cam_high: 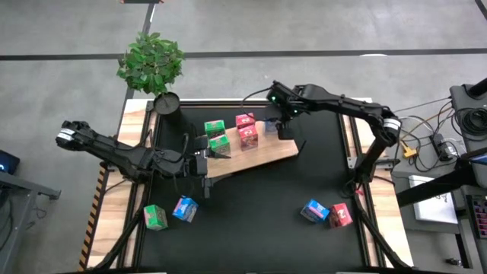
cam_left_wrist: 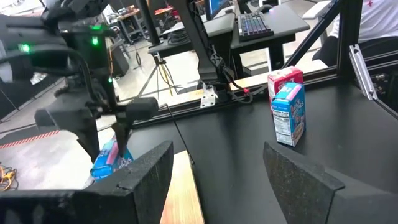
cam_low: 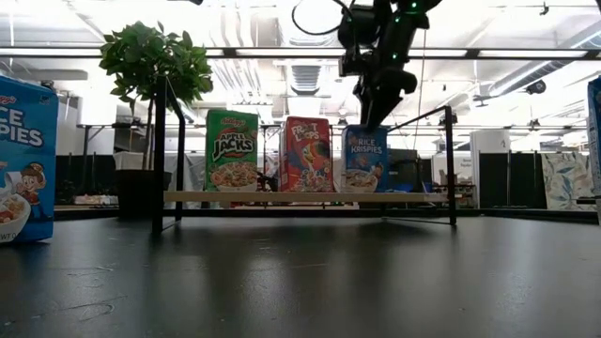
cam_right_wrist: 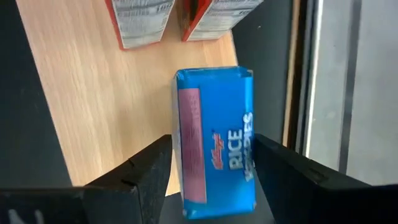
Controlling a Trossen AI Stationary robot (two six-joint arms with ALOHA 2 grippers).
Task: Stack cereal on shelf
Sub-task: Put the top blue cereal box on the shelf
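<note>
Looming at the low view's left edge, a blue Rice Krispies toy box [cam_low: 23, 161] is standing on the black surface [cam_low: 300, 282] nearest the camera. Farther back, the right claw [cam_right_wrist: 211, 163] is reaching down over the light-wood shelf board [cam_high: 259, 156], its two dark fingers [cam_right_wrist: 149, 165] pinching a small blue Rice Krispies box [cam_right_wrist: 216, 140] by its sides, with the box's foot at the board's top. Just beside it on the board, two pink-red boxes [cam_high: 246, 129] are standing, and past them two green Apple Jacks boxes [cam_high: 217, 137]. The left claw [cam_left_wrist: 217, 168] is hanging at the board's near-left end with its fingers spread and gripping nothing. Off the board, a green box [cam_high: 155, 217] and a blue box [cam_high: 185, 208] are lying close together at the front left of the surface, while another blue box [cam_high: 314, 211] and a pink-red box [cam_high: 341, 215] are sitting together at the front right. A potted green plant [cam_high: 151, 62] is standing at the back left corner.
</note>
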